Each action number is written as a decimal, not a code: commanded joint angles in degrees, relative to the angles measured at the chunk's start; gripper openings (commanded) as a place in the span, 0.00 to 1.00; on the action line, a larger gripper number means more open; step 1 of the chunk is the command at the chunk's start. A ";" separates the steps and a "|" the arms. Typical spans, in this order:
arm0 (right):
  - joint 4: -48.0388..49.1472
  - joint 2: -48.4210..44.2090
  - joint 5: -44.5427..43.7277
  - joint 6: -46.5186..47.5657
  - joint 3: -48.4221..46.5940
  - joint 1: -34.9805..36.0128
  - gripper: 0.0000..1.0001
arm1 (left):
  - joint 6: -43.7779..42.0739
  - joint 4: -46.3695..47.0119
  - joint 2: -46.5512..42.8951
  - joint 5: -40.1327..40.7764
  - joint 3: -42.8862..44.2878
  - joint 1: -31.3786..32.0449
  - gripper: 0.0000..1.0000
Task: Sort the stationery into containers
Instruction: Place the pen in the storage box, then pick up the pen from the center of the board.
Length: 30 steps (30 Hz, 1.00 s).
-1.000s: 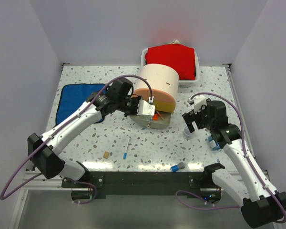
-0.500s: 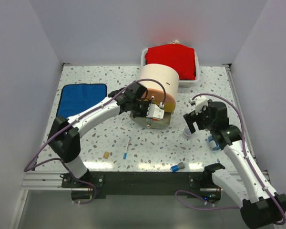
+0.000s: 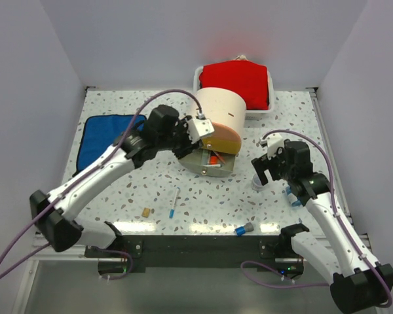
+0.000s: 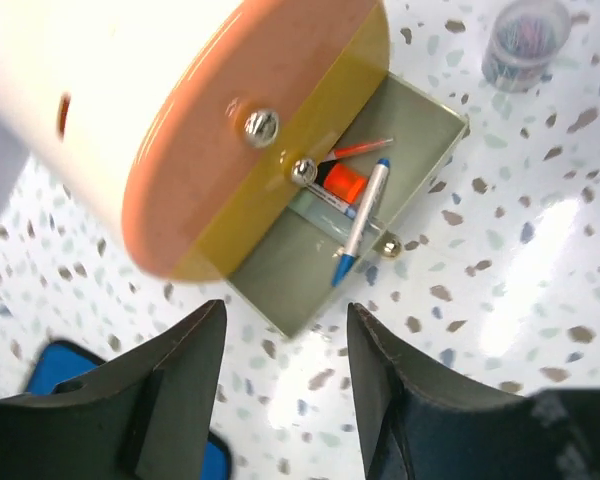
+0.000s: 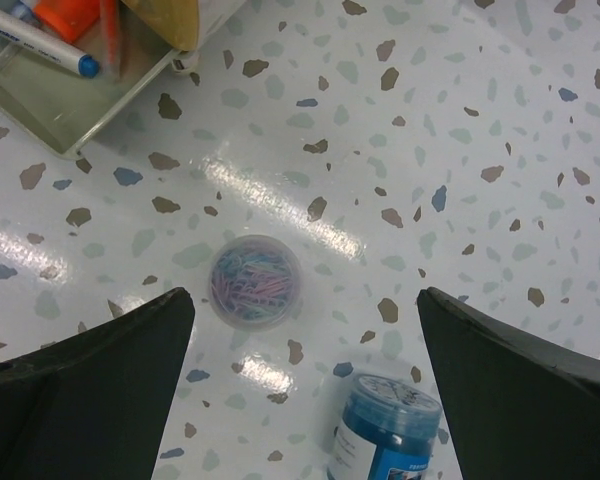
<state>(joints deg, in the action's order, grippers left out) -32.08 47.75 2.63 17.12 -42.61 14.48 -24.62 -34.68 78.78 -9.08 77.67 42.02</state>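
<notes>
The cream half-cylinder unit stands at mid-table with its bottom drawer pulled open. In the left wrist view that drawer holds a blue-tipped pen, an orange marker and a thin red pen. My left gripper hangs open and empty above the drawer's near corner. My right gripper is wide open over a clear cup of paper clips, touching nothing. A white and blue pen, a tan eraser and a blue-grey cap piece lie near the front.
A blue jar stands just right of the clear cup, under my right arm. A blue cloth lies at the left. A white tray with red cloth sits behind the unit.
My left gripper has drawn back from the open drawer's front and risen toward the unit's upper face. The right arm has barely moved.
</notes>
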 commanded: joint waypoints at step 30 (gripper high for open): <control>1.22 0.51 3.69 -1.83 -0.55 -0.24 0.99 | 45.62 6.28 5.76 -0.67 -33.28 -4.40 0.55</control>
<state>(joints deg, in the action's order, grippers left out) -32.53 48.86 4.91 15.46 -42.63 14.44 18.09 -30.44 83.68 -8.29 45.67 37.32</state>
